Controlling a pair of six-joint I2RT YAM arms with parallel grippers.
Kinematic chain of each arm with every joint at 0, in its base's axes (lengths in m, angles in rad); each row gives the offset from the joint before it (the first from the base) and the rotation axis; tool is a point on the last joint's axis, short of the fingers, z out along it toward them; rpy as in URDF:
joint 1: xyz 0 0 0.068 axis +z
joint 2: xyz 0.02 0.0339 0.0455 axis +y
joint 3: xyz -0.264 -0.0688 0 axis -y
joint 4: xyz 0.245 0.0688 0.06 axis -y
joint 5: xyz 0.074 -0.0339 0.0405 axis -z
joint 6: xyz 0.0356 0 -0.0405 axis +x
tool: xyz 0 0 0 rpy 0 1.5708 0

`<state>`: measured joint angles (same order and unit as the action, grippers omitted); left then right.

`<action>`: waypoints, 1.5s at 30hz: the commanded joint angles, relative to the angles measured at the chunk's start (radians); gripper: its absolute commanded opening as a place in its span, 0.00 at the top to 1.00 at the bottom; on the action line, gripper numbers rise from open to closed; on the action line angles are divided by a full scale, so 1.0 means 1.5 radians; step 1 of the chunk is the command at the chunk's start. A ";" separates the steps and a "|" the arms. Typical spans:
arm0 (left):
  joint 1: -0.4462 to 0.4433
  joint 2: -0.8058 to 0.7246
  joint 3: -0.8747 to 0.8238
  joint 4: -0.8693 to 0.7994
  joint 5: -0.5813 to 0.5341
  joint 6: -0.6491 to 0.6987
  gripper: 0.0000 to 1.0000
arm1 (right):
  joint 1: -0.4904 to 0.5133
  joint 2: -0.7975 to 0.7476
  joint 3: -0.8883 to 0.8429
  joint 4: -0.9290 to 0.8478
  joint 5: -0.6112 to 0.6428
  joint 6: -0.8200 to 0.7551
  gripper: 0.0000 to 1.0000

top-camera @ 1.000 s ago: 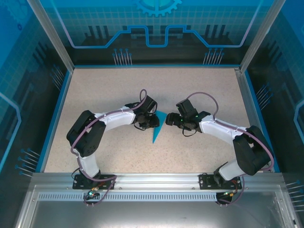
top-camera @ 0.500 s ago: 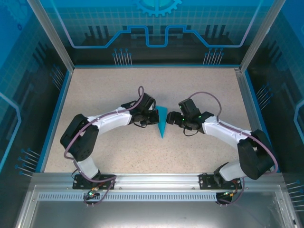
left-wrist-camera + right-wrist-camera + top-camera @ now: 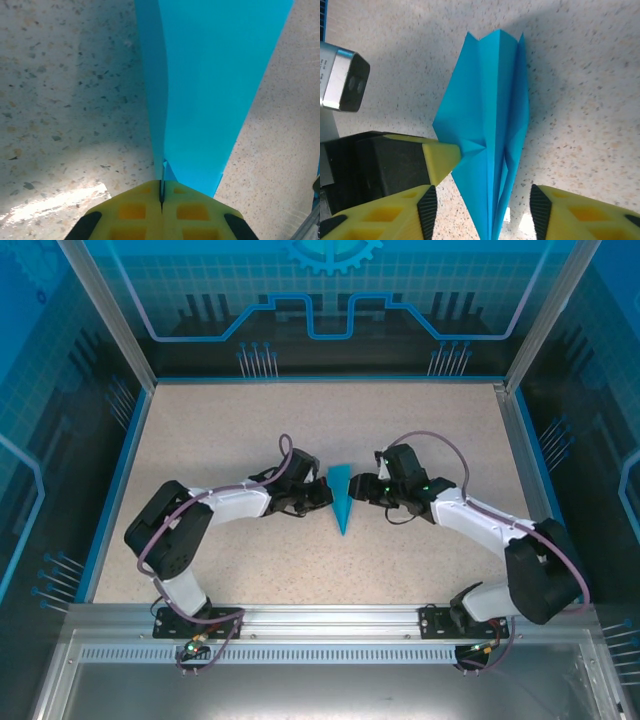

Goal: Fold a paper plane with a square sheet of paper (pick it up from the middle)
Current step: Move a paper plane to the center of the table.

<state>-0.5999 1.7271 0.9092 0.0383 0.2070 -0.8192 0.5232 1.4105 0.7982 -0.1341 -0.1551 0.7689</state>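
The paper plane (image 3: 341, 498) lies in the middle of the table (image 3: 230, 420). It is a narrow teal-blue dart, with its wide tail toward the far side and its sharp tip toward the arm bases. In the right wrist view the plane (image 3: 492, 125) shows stacked folded layers and long creases, with the layers fanned a little at the wide end. A shadow along one side suggests that part of it may be raised slightly off the surface, though the angle makes this hard to confirm.

The left gripper (image 3: 326, 496) reaches in from the plane's left side and is clamped on its edge. In the left wrist view its yellow fingertips (image 3: 135, 210) are pressed together with a paper fold pinched in the seam between them. From there the plane (image 3: 215, 85) stretches away over the speckled tabletop. In the right wrist view, the yellow tip of the left gripper (image 3: 451, 152) bites into the plane's flank.

The right gripper (image 3: 359, 490) sits just beside the plane on the opposite side, facing the left one across it. In its own camera the right gripper (image 3: 482, 215) has its jaws parted. Its yellow fingers (image 3: 570, 215) stand on either side of the plane's narrow end, with bare table showing between each finger and the paper. It grips nothing.
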 commanded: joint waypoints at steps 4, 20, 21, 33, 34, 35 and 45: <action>0.017 0.013 -0.027 0.026 0.011 -0.017 1.00 | 0.029 0.073 0.048 0.011 -0.052 -0.028 0.52; 0.027 0.012 -0.041 0.022 0.010 -0.011 1.00 | 0.059 0.197 0.138 -0.018 -0.032 -0.029 0.52; 0.027 0.012 -0.041 0.021 0.011 -0.011 1.00 | 0.059 0.202 0.141 -0.021 -0.030 -0.028 0.52; 0.038 0.014 -0.065 0.051 0.019 -0.034 1.00 | 0.072 0.221 0.129 -0.036 -0.027 -0.026 0.51; 0.039 0.014 -0.066 0.054 0.021 -0.035 1.00 | 0.074 0.221 0.127 -0.036 -0.030 -0.024 0.51; 0.039 0.013 -0.067 0.056 0.024 -0.036 1.00 | 0.077 0.221 0.124 -0.036 -0.034 -0.023 0.51; 0.051 0.011 -0.082 0.085 0.053 -0.051 1.00 | 0.096 0.214 0.104 -0.040 -0.033 -0.014 0.50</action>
<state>-0.5354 1.7386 0.8013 0.1383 0.2504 -0.8715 0.6487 1.7267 0.9714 -0.1722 -0.1951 0.7403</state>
